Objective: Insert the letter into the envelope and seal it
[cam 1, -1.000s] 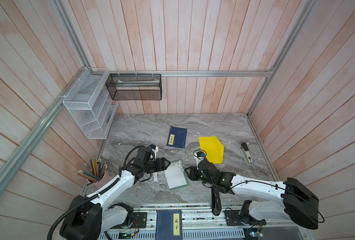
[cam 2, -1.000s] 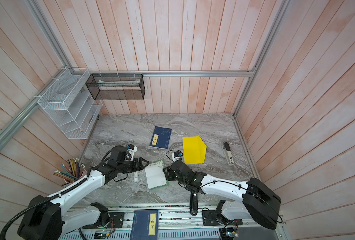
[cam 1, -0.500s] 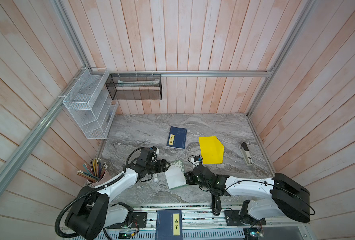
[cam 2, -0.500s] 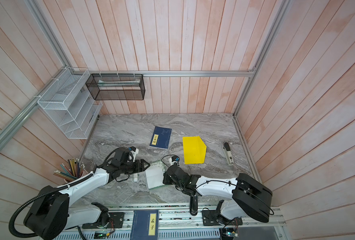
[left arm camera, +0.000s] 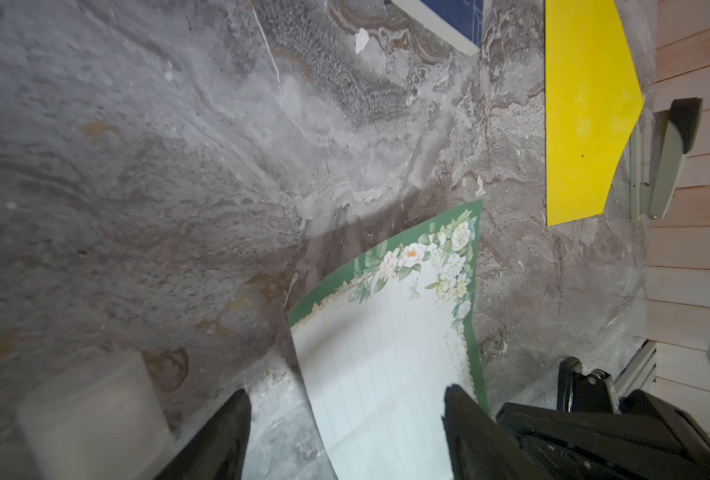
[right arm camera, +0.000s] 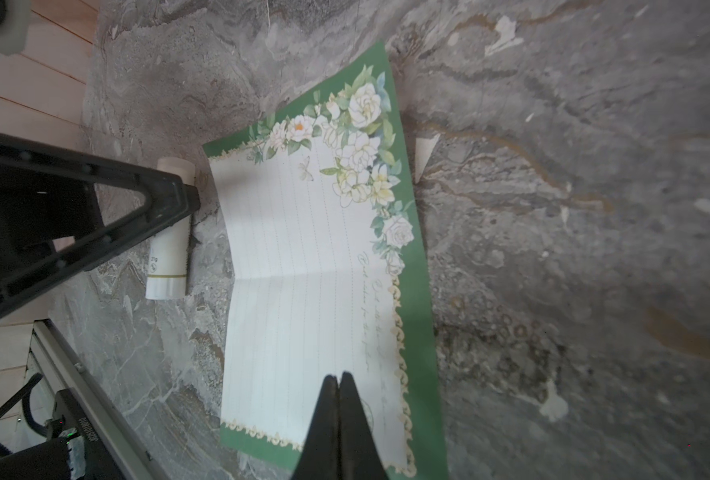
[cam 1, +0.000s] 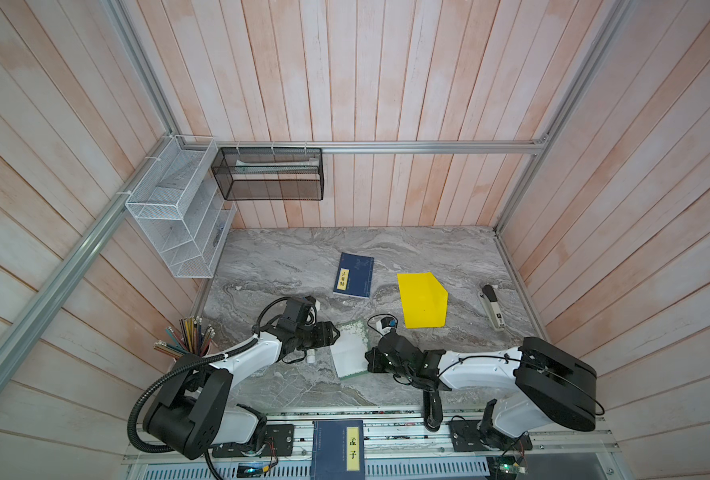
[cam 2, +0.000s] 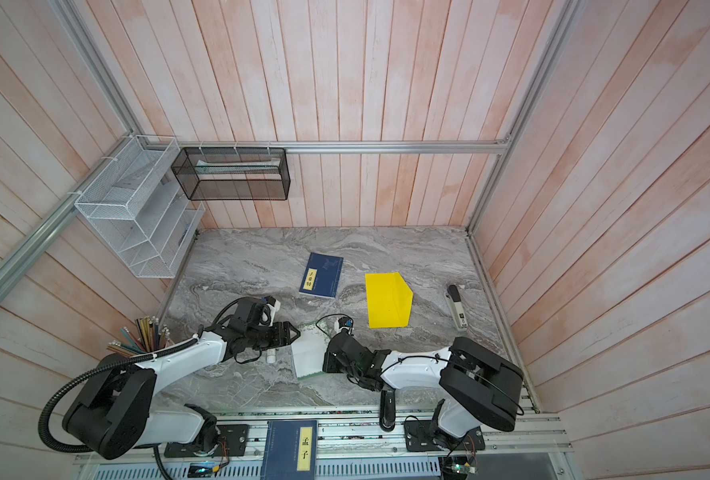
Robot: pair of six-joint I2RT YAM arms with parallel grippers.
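Note:
The letter, white with a green flowered border, lies creased on the marble near the front, between the two arms. Its far half curls upward in the left wrist view. My left gripper is open, and the letter's edge rises between its fingers. My right gripper is shut, with its tips over the letter's near half and nothing between them. The yellow envelope lies flat further back on the right, with neither gripper touching it.
A white glue stick lies beside the letter under the left gripper. A dark blue book sits mid-table and a stapler at the right. A pencil cup stands front left. Wire racks hang on the walls.
My right gripper has shut and slid left onto the letter's near half. My left gripper has stayed at the letter's left edge, its jaws slightly narrower.

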